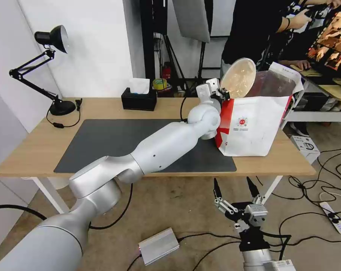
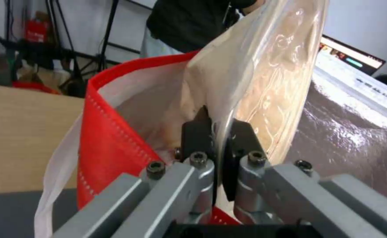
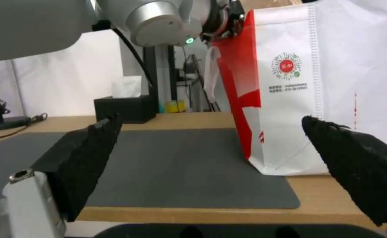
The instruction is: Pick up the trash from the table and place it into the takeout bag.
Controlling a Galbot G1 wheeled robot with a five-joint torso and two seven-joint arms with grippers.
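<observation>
Bowl (image 1: 238,77) on edge over takeout bag (image 1: 253,124), mouth toward robot | left tool (image 2: 218,130) pinching rim | right tool (image 1: 236,190) wide

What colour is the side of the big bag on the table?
Red. The takeout bag has a red side panel beside its white front, clearest in the right wrist view.

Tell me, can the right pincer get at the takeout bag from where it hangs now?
Probably yes. The right pincer hangs open higher than the tabletop, at its front edge, and bare mat lies ahead of the takeout bag. The left pincer holds the beige bowl higher, over its mouth.
</observation>
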